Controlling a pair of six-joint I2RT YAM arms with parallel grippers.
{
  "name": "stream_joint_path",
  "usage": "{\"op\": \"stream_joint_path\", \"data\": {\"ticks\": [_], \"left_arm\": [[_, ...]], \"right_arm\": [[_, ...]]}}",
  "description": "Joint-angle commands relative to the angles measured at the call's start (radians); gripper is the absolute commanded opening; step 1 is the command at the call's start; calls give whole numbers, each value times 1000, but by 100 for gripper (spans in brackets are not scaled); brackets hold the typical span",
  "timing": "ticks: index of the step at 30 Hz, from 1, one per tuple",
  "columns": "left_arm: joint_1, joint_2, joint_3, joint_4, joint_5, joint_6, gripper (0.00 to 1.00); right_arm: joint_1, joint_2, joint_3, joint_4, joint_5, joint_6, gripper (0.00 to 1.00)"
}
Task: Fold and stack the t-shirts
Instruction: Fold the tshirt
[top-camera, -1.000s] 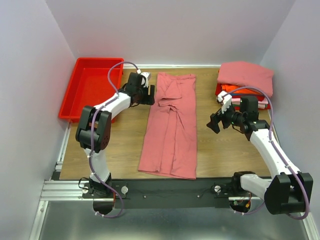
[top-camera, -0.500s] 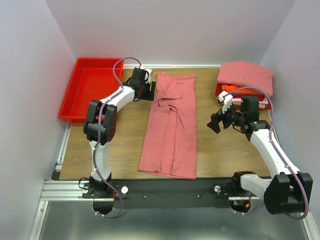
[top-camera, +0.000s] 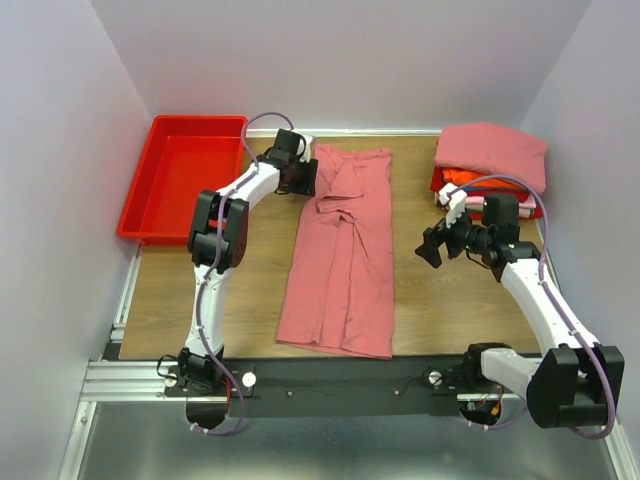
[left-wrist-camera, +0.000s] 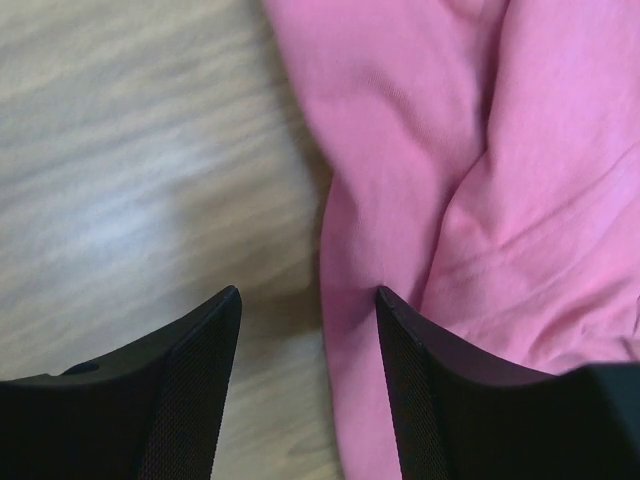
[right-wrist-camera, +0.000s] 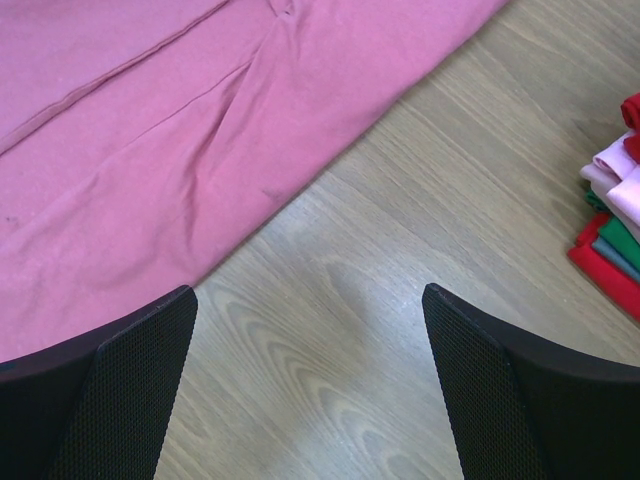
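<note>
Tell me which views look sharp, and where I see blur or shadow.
Top external: evenly lit and sharp, only soft shadows. Left wrist: the table looks blurred, with dark shadow beside the salmon-pink shirt. Right wrist: wood grain is crisp, with a pale sheen patch.

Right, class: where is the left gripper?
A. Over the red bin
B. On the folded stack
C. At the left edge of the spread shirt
C: the left gripper stands with open jaws across the left edge of the shirt, near its far end.
</note>
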Motion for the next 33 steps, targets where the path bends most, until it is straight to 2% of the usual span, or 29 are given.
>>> {"op": "stream_joint_path", "data": {"ticks": [1, 5, 8, 10, 11, 13, 14, 16, 27, 32, 33], "left_arm": [[4, 73, 130, -48, 70, -37, 64], [5, 156, 232, -80, 70, -69, 59], [8, 189, 296, -97, 72, -86, 51], [13, 214, 322, -102, 81, -100, 41], [16, 225, 327, -103, 85, -105, 29], [28, 228, 324, -85, 95, -124, 17], [33, 225, 321, -77, 96, -134, 7], [50, 220, 309, -51, 92, -157, 0], [145, 122, 171, 78, 15, -318, 0], [157, 137, 256, 55, -17, -338, 0], [157, 137, 256, 55, -17, -338, 3]], "right_arm": [[-14, -9, -12, 10, -26, -9, 100], [-18, -7, -12, 10, -26, -9, 100], [-22, -6, -12, 10, -26, -9, 100], [-23, -4, -12, 10, -27, -9, 100], [-23, -4, -12, 10, -27, -9, 100], [-23, -4, -12, 10, -27, -9, 100], [-23, -4, -13, 10, -29, -9, 100], [-23, -2, -13, 10, -32, -9, 100], [-23, 4, -18, 10, -46, -7, 100], [-43, 7, -21, 7, -55, -13, 100], [-43, 7, -24, 7, -58, -15, 100]]}}
